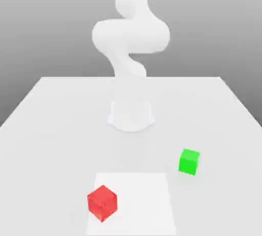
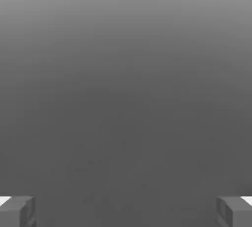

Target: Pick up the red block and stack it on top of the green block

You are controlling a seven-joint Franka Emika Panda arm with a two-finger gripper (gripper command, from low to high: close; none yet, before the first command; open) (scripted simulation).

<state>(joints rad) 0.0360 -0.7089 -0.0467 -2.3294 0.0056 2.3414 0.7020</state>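
The white, smooth-shelled robot arm (image 1: 130,41) is rising from its round base (image 1: 131,116) at the far middle of the pale grey table (image 1: 51,127), in the exterior view. In the hand view the two-finger gripper (image 2: 126,211) is standing with its jaws spread wide, one dark grey fingertip (image 2: 17,211) at each side of the picture and nothing between them, so it is holding nothing.

The small glossy red cube (image 1: 102,203) is sitting on a lighter square patch (image 1: 143,204) of the table, near the front edge and toward the exterior view's left. It is resting flat but turned so that a corner is pointing at the camera. The small bright green cube (image 1: 189,161) is sitting on the bare table toward the exterior view's right, farther back, well apart from the red one.

The pick is not yet begun. The red cube is looking rigid, light and hard-edged, unlikely to deform or break. Its smooth faces may be somewhat slippery, so a grip low and centred on two opposite side faces seems best. Since it is sitting rotated, the wrist will probably need turning so the fingertips are meeting flat faces and not corners, or the cube may twist out
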